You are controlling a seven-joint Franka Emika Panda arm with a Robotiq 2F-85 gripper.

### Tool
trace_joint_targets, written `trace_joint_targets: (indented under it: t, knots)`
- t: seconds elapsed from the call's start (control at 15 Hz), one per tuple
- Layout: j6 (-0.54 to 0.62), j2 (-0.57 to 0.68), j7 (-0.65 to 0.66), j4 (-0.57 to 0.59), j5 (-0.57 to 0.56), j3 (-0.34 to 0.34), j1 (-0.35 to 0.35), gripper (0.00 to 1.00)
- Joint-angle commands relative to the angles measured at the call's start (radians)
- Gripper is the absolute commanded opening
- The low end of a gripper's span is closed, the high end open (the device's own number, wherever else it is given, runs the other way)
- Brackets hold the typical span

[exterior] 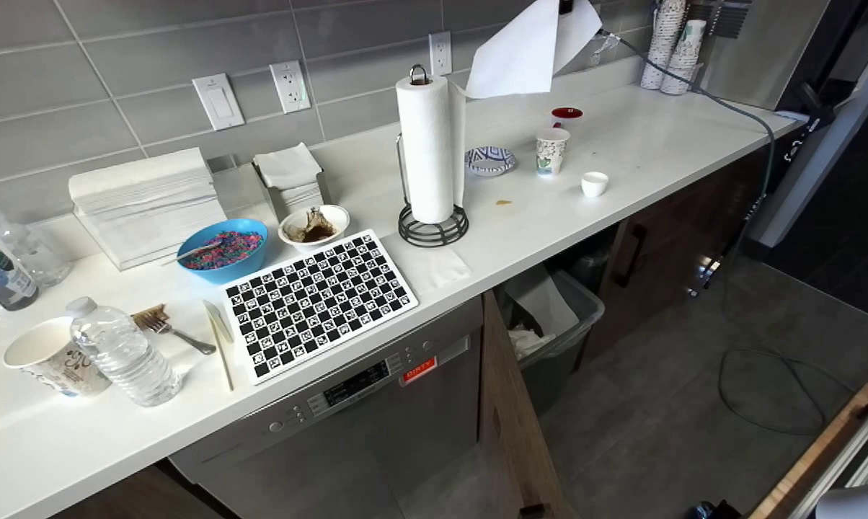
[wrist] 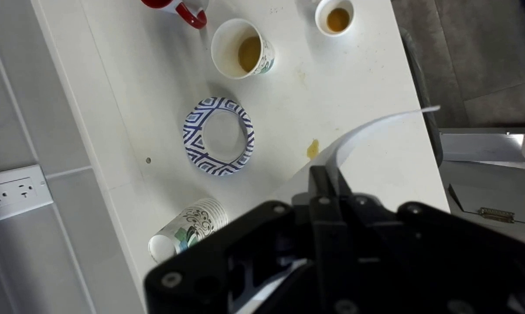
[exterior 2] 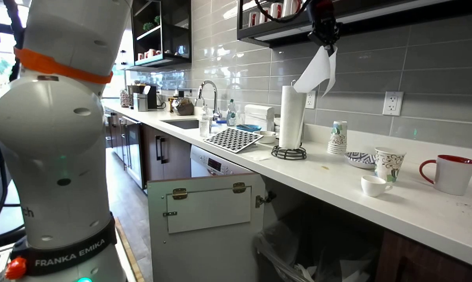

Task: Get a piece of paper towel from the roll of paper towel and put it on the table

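Note:
The piece of paper towel (exterior: pixel 517 54) is a white floppy sheet hanging in the air above the table (exterior: pixel 524 227). My gripper (exterior 2: pixel 330 49) is shut on its top edge; the sheet also shows in that exterior view (exterior 2: pixel 316 72). In the wrist view the fingertips (wrist: pixel 331 179) pinch the sheet (wrist: pixel 371 126), which curves away from them. The roll of paper towel (exterior: pixel 425 144) stands upright on its dark wire holder (exterior: pixel 434 231), below and beside the sheet. The sheet's lower corner overlaps the roll's outline; I cannot tell whether they touch. A loose flap hangs along the roll's side.
Below the gripper are a patterned bowl (wrist: pixel 219 136), a paper cup (wrist: pixel 240 48), a small white cup (wrist: pixel 334 17), a red-handled mug (exterior 2: pixel 453 174) and stacked cups (exterior 2: pixel 338 137). A checkered board (exterior: pixel 319 303) lies beside the roll. An open cabinet door (exterior 2: pixel 206 246) and bin stand below.

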Motion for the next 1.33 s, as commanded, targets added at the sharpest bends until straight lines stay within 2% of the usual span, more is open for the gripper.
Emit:
trace_joint_targets:
  t: [0.0, 1.27]
  knots:
    - [-0.058, 0.029, -0.004, 0.083, -0.044, -0.004, 0.021, 0.00]
    - [-0.141, 0.043, -0.014, 0.240, -0.156, -0.003, 0.100, 0.00]
